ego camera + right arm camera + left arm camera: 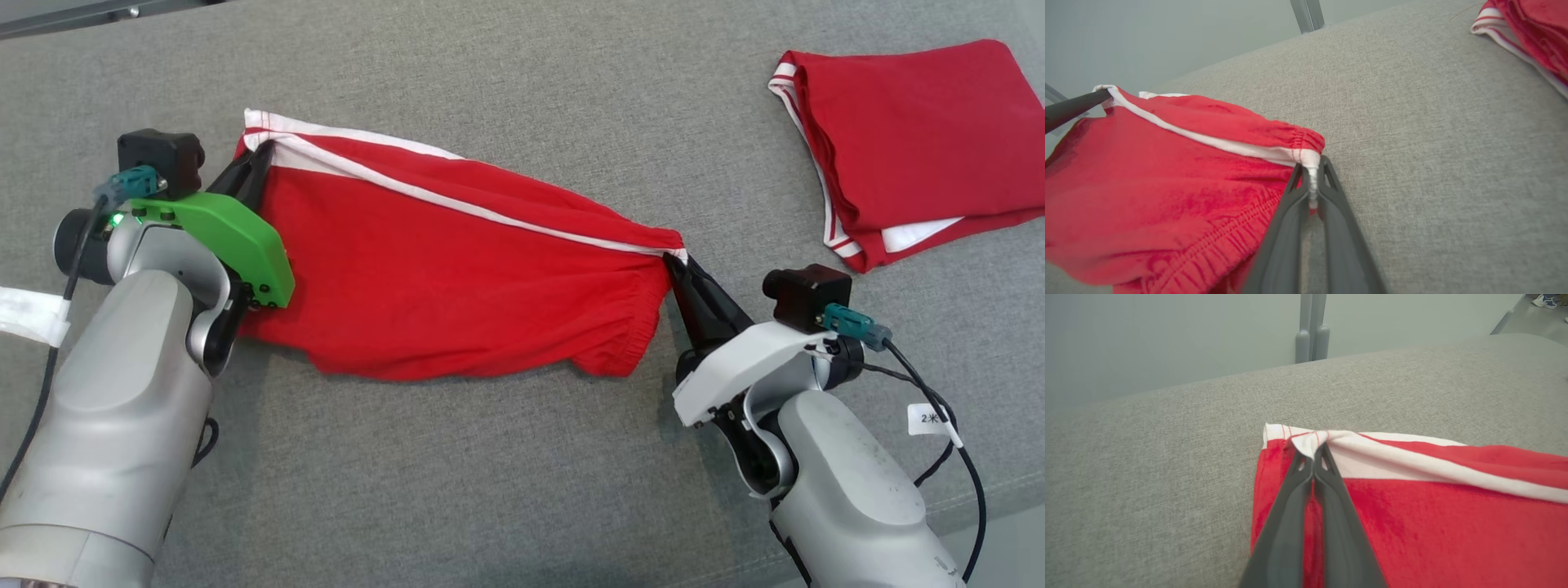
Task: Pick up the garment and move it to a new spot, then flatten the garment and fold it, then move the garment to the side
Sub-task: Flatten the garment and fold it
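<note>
Garment (457, 278), a pair of red shorts with white side stripes, hangs spread across the middle of the grey fabric-covered worktop (490, 490), gripped at both ends. Nearest, at the lower left, the pale left forearm (106, 425) rises into a green wrist cover (233, 237). At the lower right the right forearm (857, 506) carries a white wrist cover (743, 359), with dark cables and a small white label (931, 418) just beside it.

Farther in, the right gripper (674, 261) has its jaws clenched on the white-striped corner of the elastic waistband, at the garment's right end. The right wrist view shows the cloth pinched between the two dark fingers (1286, 228), with the waistband gathered just left of them. The left gripper (261, 153), farther away than the right, has its jaws clamped on the white-banded hem corner at the garment's left end. In the left wrist view its fingers are pressed together with a fold of white cloth at their tips.

The striped far edge runs taut between the two grips, slanting from far left to nearer right, while the red cloth sags toward the near side. Whether its near edge touches the worktop I cannot tell. Well apart, at the far right, a second red garment (914, 147) with white trim lies folded. Beyond the far edge a grey post (1312, 335) stands against a pale wall.
</note>
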`<state>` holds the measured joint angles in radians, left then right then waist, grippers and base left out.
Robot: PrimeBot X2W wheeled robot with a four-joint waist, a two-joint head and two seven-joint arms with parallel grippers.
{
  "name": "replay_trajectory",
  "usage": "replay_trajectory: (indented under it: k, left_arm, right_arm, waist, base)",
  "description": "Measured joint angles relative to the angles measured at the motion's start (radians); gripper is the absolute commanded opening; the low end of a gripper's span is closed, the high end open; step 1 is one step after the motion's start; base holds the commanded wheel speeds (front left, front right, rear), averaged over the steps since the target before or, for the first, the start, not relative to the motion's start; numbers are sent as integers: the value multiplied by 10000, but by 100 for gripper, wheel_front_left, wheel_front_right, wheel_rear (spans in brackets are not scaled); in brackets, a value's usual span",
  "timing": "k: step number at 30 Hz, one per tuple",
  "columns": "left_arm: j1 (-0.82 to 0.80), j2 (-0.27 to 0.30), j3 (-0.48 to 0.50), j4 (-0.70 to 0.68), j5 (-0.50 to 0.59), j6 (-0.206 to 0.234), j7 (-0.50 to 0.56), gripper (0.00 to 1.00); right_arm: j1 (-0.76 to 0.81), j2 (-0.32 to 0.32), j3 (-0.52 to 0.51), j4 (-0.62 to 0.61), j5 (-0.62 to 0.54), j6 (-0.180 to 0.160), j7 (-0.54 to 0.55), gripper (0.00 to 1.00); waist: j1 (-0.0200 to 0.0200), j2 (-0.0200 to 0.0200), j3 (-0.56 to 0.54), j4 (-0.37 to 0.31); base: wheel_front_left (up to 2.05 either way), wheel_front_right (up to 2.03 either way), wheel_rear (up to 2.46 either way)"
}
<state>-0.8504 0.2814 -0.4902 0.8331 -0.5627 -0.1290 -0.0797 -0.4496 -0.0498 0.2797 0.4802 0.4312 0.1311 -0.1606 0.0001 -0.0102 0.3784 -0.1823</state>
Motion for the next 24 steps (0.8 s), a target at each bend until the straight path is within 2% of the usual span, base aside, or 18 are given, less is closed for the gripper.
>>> replay_trajectory:
  k: [9, 10, 11, 12, 13, 14, 15, 24]
  left_arm:
    - [-635, 117, -562, 757, -263, 0, -29, 0]
    - [-674, 117, -608, 823, -278, -2, -65, 5]
    - [-704, 119, -654, 888, -328, 0, -104, 15]
    - [-738, 117, -696, 974, -351, 0, -127, 39]
    - [-779, 117, -744, 1049, -360, 0, -180, 73]
    - [-831, 119, -802, 1099, -383, 0, -234, 98]
    - [-872, 111, -859, 1110, -407, 0, -336, 100]
    - [-1034, -142, -1312, 1141, -640, 0, -986, 100]
  right_arm:
    - [-481, 2, 449, 610, 353, 0, -339, 0]
    - [-516, 2, 493, 662, 364, 0, -355, 0]
    - [-544, 4, 527, 711, 410, 0, -403, 10]
    - [-571, 2, 562, 767, 430, 0, -439, 27]
    - [-603, 2, 598, 803, 462, 0, -462, 37]
    - [-645, -8, 681, 815, 533, -2, -531, 64]
    - [-689, -4, 727, 821, 602, -2, -548, 100]
    - [-734, 4, 477, 1003, 483, -4, -848, 100]
  waist:
    - [0, 0, 161, -157]
    - [0, 0, 164, -161]
    - [0, 0, 165, -163]
    - [0, 0, 164, -163]
    - [0, 0, 162, -162]
    - [0, 0, 158, -157]
    - [0, 0, 152, -150]
    - [0, 0, 30, 21]
  base:
    - [0, 0, 0]
    - [0, 0, 0]
    - [0, 0, 0]
    - [0, 0, 0]
    - [0, 0, 0]
    - [0, 0, 0]
    - [0, 0, 0]
    - [0, 0, 0]
